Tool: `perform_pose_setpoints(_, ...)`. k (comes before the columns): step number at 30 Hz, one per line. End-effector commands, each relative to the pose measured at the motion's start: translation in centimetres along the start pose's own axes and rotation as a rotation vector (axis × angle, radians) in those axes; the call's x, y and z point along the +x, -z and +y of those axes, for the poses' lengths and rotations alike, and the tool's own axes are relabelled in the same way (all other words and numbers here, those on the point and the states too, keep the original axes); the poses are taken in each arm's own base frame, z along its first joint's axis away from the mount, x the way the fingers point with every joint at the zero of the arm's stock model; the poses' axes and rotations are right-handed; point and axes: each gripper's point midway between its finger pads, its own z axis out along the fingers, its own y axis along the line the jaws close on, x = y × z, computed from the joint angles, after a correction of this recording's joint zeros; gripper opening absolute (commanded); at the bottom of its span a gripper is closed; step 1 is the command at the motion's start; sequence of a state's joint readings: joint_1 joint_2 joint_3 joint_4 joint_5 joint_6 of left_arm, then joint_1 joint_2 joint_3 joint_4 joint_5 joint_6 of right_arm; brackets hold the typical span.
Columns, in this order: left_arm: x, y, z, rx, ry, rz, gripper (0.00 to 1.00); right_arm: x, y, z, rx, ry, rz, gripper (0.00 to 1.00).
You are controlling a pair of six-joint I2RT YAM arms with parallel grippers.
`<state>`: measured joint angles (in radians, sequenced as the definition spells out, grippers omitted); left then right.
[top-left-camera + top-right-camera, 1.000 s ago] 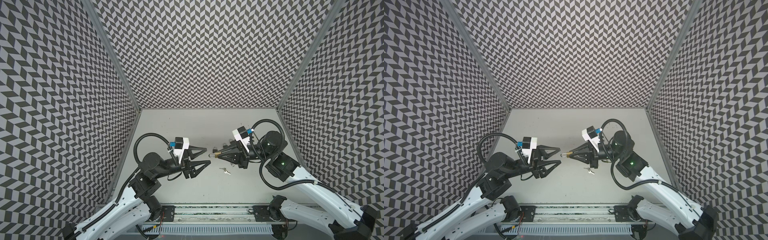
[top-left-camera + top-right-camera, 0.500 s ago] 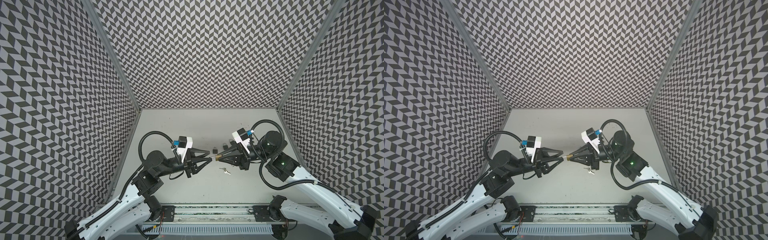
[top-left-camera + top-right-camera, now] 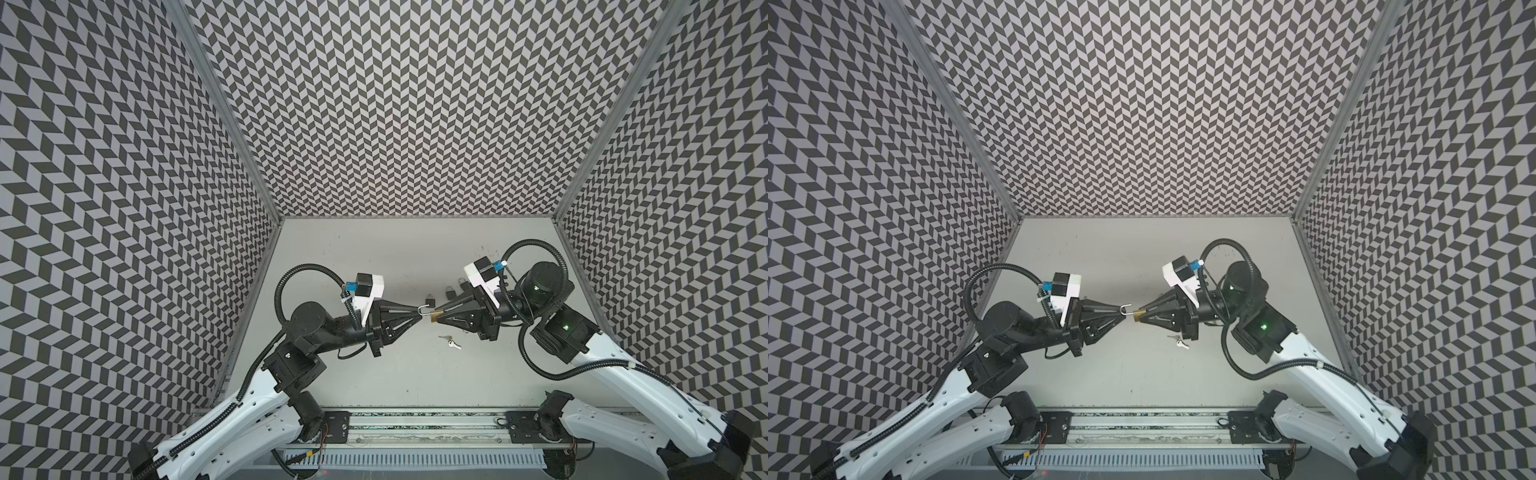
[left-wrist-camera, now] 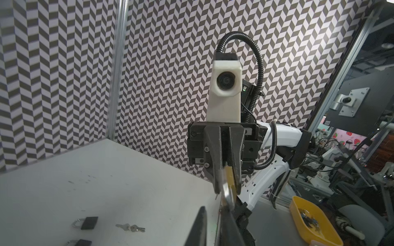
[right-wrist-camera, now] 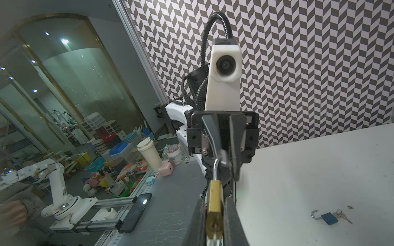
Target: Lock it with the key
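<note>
A brass padlock (image 3: 434, 328) (image 5: 214, 204) hangs above the table, with my right gripper (image 3: 437, 326) (image 5: 214, 197) shut on its body. The open silver shackle (image 3: 424, 308) (image 5: 216, 170) points at my left gripper (image 3: 419, 312) (image 4: 213, 205), whose fingers have closed in on it. In the left wrist view a strip of table shows between those fingers. The keyhole faces the right wrist camera with a key in it. A key pair (image 3: 449, 341) (image 4: 130, 228) lies on the table below the right gripper.
Black padlocks (image 3: 430, 298) (image 4: 89, 222) lie behind the grippers. A blue padlock (image 5: 329, 218) with an open shackle and its keys lies on the table. Patterned walls close three sides. A yellow tray (image 4: 307, 219) and a phone (image 5: 136, 210) sit off the table.
My left gripper moved right to the padlock's shackle and its jaws narrowed onto it. The right gripper kept the padlock and barely moved.
</note>
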<state>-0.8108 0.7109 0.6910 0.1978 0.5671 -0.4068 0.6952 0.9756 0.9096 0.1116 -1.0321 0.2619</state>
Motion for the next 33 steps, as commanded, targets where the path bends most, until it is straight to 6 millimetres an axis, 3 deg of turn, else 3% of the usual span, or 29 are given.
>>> perform_pose_setpoints(1, -0.4, 0.4, 0.1, -0.029, -0.034, -0.009, 0.47, -1.9, 0.5, 0.7, 0.027, 0.082, -0.048, 0.00)
perform_pose_setpoints(11, -3.2, 2.6, 3.3, -0.317, -0.194, -0.042, 0.80, -1.9, 1.1, -2.5, 0.227, 0.049, -0.041, 0.00)
perform_pose_setpoints(20, -4.4, 1.0, 4.1, -0.332, -0.245, -0.016, 0.80, -0.7, 0.3, -1.9, 0.135, 0.017, 0.009, 0.00)
perform_pose_setpoints(25, -3.8, -0.2, 5.0, -0.332, -0.222, 0.014, 0.82, -0.7, 0.2, -1.2, 0.092, 0.024, 0.015, 0.00)
perform_pose_setpoints(33, -2.4, -0.2, 6.1, -0.368, -0.182, 0.049, 0.77, -1.3, 0.6, -0.2, 0.079, 0.060, -0.006, 0.00)
